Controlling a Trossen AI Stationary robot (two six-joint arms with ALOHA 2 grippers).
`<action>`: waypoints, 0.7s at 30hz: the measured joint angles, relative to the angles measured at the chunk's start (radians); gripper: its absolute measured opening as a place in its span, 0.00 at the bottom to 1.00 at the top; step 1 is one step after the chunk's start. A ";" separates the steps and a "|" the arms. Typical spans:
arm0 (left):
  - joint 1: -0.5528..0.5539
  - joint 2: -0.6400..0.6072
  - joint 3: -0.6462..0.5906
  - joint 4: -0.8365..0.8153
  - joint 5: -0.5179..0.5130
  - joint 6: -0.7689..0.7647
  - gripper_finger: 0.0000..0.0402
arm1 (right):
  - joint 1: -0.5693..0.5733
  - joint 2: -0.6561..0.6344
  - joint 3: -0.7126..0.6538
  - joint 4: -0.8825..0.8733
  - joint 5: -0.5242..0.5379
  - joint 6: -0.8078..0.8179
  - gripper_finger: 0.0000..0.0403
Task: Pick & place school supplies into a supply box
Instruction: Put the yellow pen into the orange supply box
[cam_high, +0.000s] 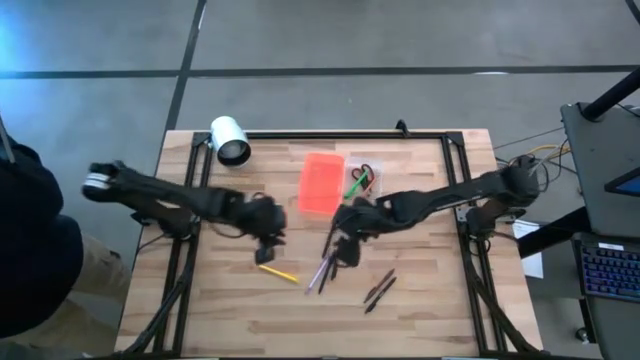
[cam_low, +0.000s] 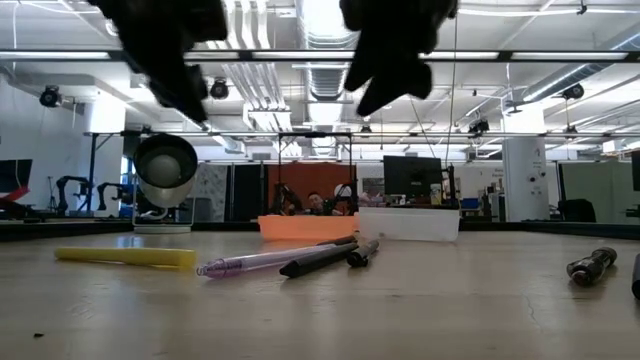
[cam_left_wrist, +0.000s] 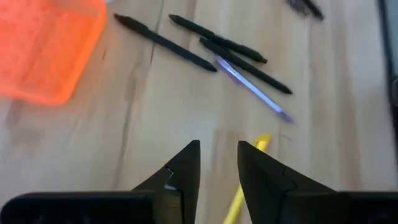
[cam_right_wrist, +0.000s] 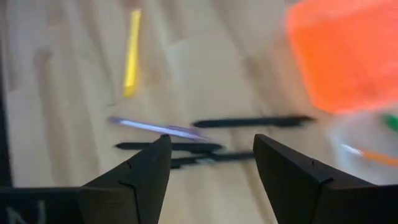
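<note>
The supply box stands at the table's far middle: its orange lid (cam_high: 321, 182) lies beside the clear tray (cam_high: 362, 183), which holds a green pen and red-handled scissors. A yellow pen (cam_high: 278, 271) lies on the wood, with a purple pen (cam_high: 322, 272) and dark pens (cam_high: 330, 262) to its right. Two more dark pens (cam_high: 380, 290) lie nearer the front. My left gripper (cam_left_wrist: 217, 155) hovers open above the yellow pen (cam_left_wrist: 245, 186), touching nothing. My right gripper (cam_right_wrist: 211, 149) hovers partly open above the purple and dark pens (cam_right_wrist: 205, 147), clear of them.
A white cylinder (cam_high: 230, 140) lies on its side at the far left corner. A dark frame (cam_high: 330, 134) runs along the table's far edge and sides. Bare wood lies along the front edge.
</note>
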 joint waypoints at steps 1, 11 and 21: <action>-0.024 -0.045 -0.034 0.009 -0.024 -0.042 0.22 | 0.000 0.035 0.019 0.007 -0.018 -0.019 0.54; -0.202 -0.283 -0.239 0.068 -0.256 -0.183 0.22 | 0.014 0.354 0.297 0.010 -0.068 -0.088 0.54; -0.322 -0.295 -0.269 0.016 -0.250 -0.137 0.22 | 0.039 0.622 0.631 0.000 -0.089 -0.082 0.54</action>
